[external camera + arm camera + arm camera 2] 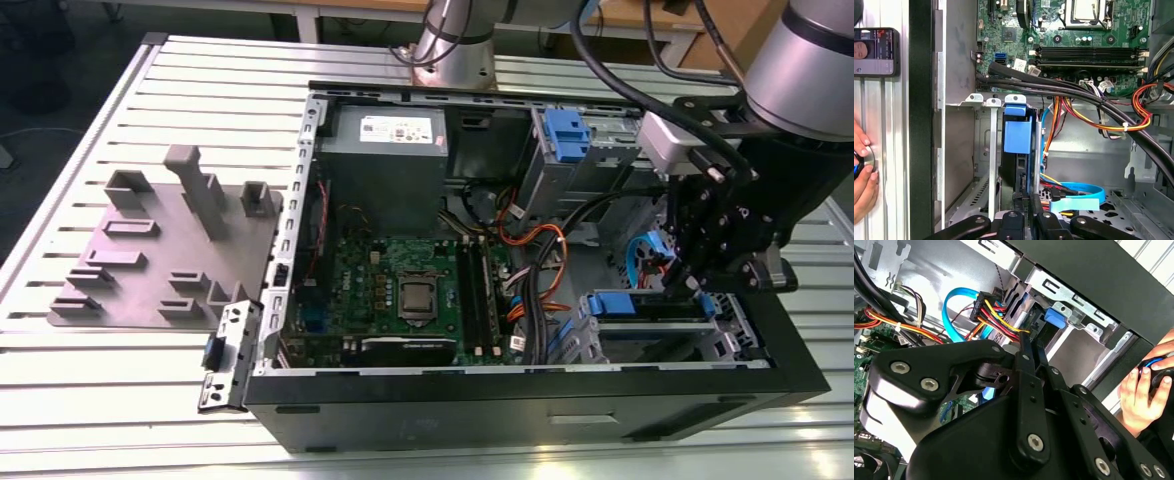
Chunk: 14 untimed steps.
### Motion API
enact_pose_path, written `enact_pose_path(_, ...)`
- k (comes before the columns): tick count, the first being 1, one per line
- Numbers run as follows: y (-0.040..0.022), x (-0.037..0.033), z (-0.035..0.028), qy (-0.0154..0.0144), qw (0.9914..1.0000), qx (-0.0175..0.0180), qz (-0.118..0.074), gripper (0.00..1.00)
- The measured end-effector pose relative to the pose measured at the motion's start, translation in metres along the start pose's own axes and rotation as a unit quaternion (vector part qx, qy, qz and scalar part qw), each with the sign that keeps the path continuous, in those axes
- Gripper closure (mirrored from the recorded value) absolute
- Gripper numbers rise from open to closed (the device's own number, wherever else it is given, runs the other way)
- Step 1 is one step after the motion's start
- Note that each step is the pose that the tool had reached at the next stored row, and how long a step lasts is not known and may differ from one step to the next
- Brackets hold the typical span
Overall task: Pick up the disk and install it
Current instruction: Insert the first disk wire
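Blue-railed disk [1015, 150] sits mostly down in the drive cage [654, 320], tool [690, 283] at its rear edge, grip unclear; final seating looks unfinished.

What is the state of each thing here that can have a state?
Case: lying on its side, side panel off, inside open to view.
Disk: standing on edge in the drive bay, blue carrier end showing.
Pincer: at the disk's near edge; whether it grips cannot be told.
Hand: resting on a round object beside the case.
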<state>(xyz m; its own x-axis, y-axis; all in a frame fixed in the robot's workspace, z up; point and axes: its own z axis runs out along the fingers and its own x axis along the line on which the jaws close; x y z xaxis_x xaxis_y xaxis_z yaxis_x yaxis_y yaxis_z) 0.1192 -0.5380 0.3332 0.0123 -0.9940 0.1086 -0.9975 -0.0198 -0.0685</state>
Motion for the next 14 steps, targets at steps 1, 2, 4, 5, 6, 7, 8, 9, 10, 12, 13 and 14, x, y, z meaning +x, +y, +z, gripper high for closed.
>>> enact_pose_path(1,0.0000,0.0000,0.0000,0.0001,1.00000,0.0000,0.000,0.84)
enact_pose_path(2,0.0000,0.0001,0.0002,0.0001,1.00000,0.0000,0.000,0.84)
enact_pose_path(4,0.0000,0.0003,0.0003,0.0001,1.00000,0.0000,0.001,0.84)
enact_pose_path(5,0.0001,0.0004,0.0005,0.0001,1.00000,0.0000,0.001,0.84)
enact_pose_path(6,0.0001,0.0006,0.0005,0.0001,1.00000,-0.0001,0.001,0.84)
enact_pose_path(7,0.0001,0.0007,0.0005,0.0002,1.00000,-0.0001,0.001,0.84)
enact_pose_path(8,0.0000,0.0009,0.0006,0.0002,1.00000,-0.0001,0.002,0.84)
enact_pose_path(9,-0.0001,0.0010,0.0006,0.0002,1.00000,-0.0001,0.002,0.84)
enact_pose_path(10,-0.0003,0.0010,0.0006,0.0002,1.00000,-0.0001,0.002,0.84)
enact_pose_path(12,-0.0006,0.0011,0.0008,0.0002,1.00000,-0.0002,0.002,0.84)
enact_pose_path(13,-0.0008,0.0011,0.0007,0.0003,1.00000,-0.0002,0.002,0.84)
enact_pose_path(14,-0.0008,0.0012,0.0009,0.0001,1.00000,-0.0002,0.003,0.84)
